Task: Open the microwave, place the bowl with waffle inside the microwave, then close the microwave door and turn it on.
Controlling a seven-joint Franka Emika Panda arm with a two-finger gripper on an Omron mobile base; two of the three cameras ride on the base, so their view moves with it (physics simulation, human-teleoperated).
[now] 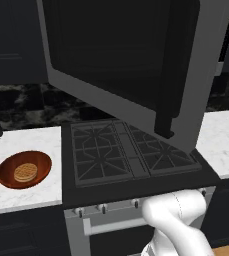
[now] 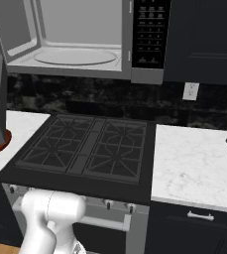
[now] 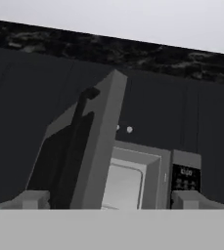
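I see the microwave door [image 1: 121,65] swung open. The bowl [image 1: 24,169] with waffle [image 1: 25,172] sits on the counter [image 1: 43,192] left of the stove [image 1: 131,152] (well below the cavity). My gripper [image 3: 108,199] fingers are spread, holding nothing; it must descend leftward.

— How is the arm placed?
— The white arm [image 1: 178,220] rises from the bottom of both base views, bent at a rounded joint.
— And the gripper [image 3: 111,199]?
— Its two finger tips [image 3: 33,199] stand far apart, fully spread, holding nothing.
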